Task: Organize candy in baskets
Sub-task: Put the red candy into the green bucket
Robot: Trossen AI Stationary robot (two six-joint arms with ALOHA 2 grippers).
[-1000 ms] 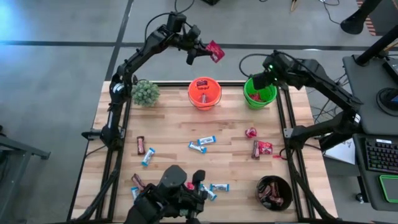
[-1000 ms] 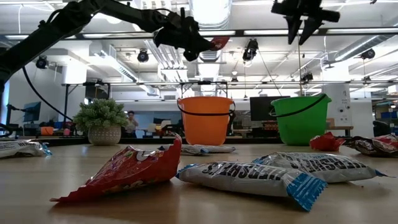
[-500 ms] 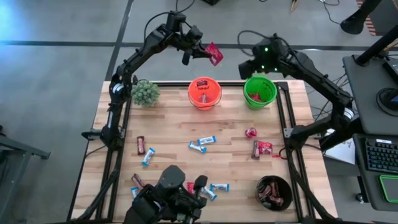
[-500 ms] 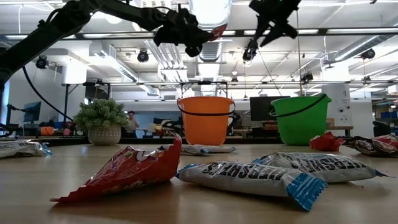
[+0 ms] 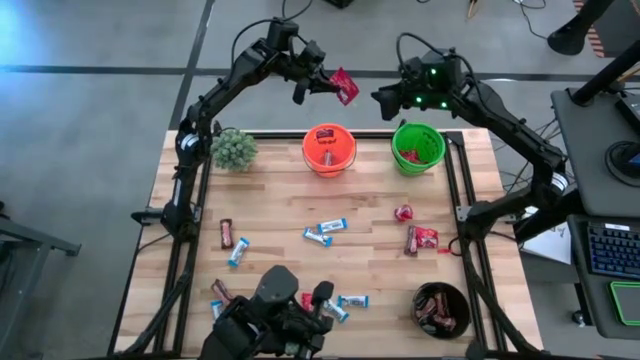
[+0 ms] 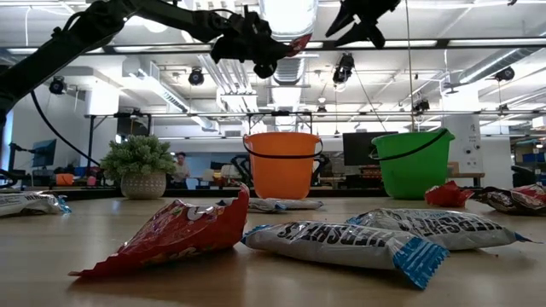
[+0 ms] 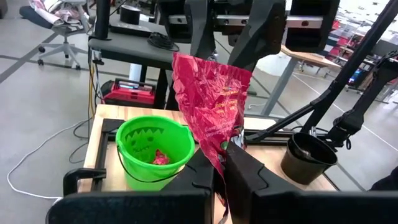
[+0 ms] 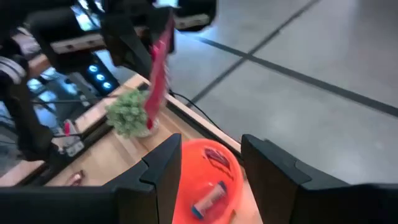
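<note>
Your left gripper (image 5: 312, 84) is clamped tight on a red candy packet (image 5: 346, 85), holding it high in the air past the table's far edge, just beyond the orange pail (image 5: 329, 149). In the left wrist view the packet (image 7: 212, 106) sticks up from between the dark fingers (image 7: 249, 171). Your right gripper (image 5: 384, 98) hangs with its jaws partly open and nothing in them, up in the air beyond the far edge too, near the green pail (image 5: 418, 148). The orange pail has a red piece and a small bar inside; the green pail has red candy in it. The black bowl (image 5: 442, 308) near the front right corner holds dark wrappers. Loose candy lies on the table (image 5: 270, 215): blue-and-white bars (image 5: 325, 231) mid-table, red packets (image 5: 420, 238) toward the right side, a dark bar (image 5: 226, 233) on the left. A fuzzy plant (image 5: 234, 149) sits at the far left corner.
</note>
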